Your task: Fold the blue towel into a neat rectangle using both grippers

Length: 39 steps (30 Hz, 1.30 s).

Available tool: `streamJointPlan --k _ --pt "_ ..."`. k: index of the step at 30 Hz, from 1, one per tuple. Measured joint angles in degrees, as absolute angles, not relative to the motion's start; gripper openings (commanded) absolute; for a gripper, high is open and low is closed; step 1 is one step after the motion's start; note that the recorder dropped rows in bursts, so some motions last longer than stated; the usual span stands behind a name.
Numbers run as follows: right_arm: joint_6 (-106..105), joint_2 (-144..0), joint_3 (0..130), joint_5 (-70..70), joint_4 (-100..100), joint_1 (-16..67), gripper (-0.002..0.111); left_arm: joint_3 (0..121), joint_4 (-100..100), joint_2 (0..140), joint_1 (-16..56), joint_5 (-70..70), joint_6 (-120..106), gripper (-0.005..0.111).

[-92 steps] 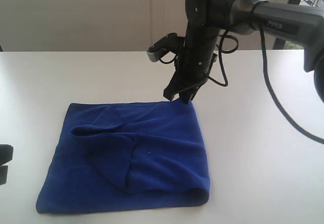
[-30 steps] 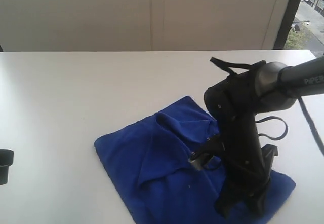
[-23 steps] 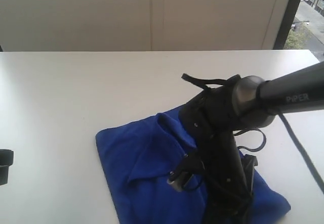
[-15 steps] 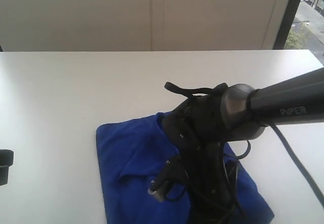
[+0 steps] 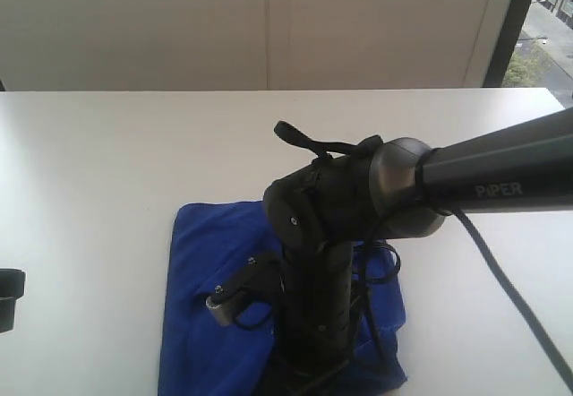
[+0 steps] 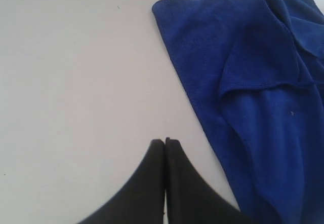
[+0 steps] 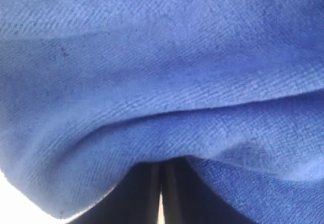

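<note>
Now, nearest first. My right gripper [image 7: 161, 193] is down at the near edge of the blue towel [image 5: 210, 253]. Its jaws are closed and a thick fold of cloth lies bunched over the tips, so I read it as pinching the towel, though the tips themselves are hidden. The right arm [image 5: 333, 235] stands over the towel's near half and blocks much of it from the exterior view.

My left gripper [image 6: 165, 142] is off the towel's left side, over bare table [image 6: 76, 82]. Its jaws are pressed together on nothing, near the hemmed edge but not touching it.

The towel lies on the table, rumpled: a loose flap crosses its upper layer at a slant, and the edges do not line up. Beyond the towel there is only bare table, then the wall [image 5: 269, 20].

Risks, my judgement:
- With one pinch point only, any pull would skew the cloth and deepen the slanted crease.
- The pinch may hold one layer and shed the other.
- The left edge is unanchored, so the whole towel could slide rather than fold.
</note>
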<state>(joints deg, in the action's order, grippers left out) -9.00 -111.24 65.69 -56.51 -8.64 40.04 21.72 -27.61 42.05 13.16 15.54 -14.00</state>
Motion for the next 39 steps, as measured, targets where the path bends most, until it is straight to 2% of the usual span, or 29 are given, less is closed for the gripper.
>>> streamJointPlan --k 16,21,26,32,35,39 --pt "-8.9 -109.7 62.7 -62.0 -6.4 40.0 0.000 21.7 -27.6 42.0 13.2 16.6 -14.0 0.000" --pt "-3.0 -104.5 62.3 -64.0 3.4 40.0 0.000 21.7 -27.8 42.0 13.2 16.3 -14.0 0.000" --pt "2.2 -98.1 62.3 -55.7 12.8 40.0 0.000 21.7 -30.9 42.2 13.2 14.9 -14.0 0.000" --pt "7.4 -94.6 62.3 -44.1 16.0 40.0 0.000 31.5 -41.8 44.1 13.2 20.8 -31.2 0.000" --pt "7.5 -94.5 62.3 -44.4 18.5 39.7 0.000 40.8 -43.0 50.4 13.2 25.3 -39.6 0.000" --pt "7.9 -93.5 62.1 -45.6 21.0 37.5 0.000 50.0 -43.1 63.0 13.2 38.1 -46.4 0.000"
